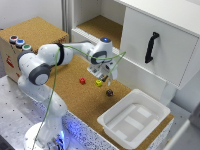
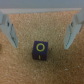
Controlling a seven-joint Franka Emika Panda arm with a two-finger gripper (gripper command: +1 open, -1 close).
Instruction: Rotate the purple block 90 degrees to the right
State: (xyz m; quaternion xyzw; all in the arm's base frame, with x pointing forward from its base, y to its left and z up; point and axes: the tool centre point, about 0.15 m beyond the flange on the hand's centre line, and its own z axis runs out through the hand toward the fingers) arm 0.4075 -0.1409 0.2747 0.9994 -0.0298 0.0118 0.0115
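1. Cork covers the table [image 1: 75, 95] we work on, with a white cabinet [image 1: 160, 45] behind it and a white bin [image 1: 134, 120] at the near corner in the exterior view.
2. We find the purple block [image 1: 109, 92] on the cork, just beyond the bin's rim, at the exterior view's right end of a short row with the yellow-green cube [image 1: 99, 83] and the red cube [image 1: 82, 80].
3. Our gripper [image 1: 106, 74] hangs above that row, spread wide and holding nothing. In the wrist view the purple block [image 2: 40, 50] sits on the cork between the two fingers [image 2: 9, 30], roughly centred and a little ahead of them, with a yellow mark on its top face.
4. We judge the step in hand to be the descent to grasp; the turn itself is not yet begun.
5. To do it well, we should come straight down with the fingers square to two opposite faces, since the block looks slightly skewed to the jaw line in the wrist view.
6. We should close gently and evenly, because a cube this small can squirt sideways on the cork.
7. We should lift only just clear before twisting the wrist a quarter turn to the right.
8. We should keep clear of the yellow-green cube nearby.
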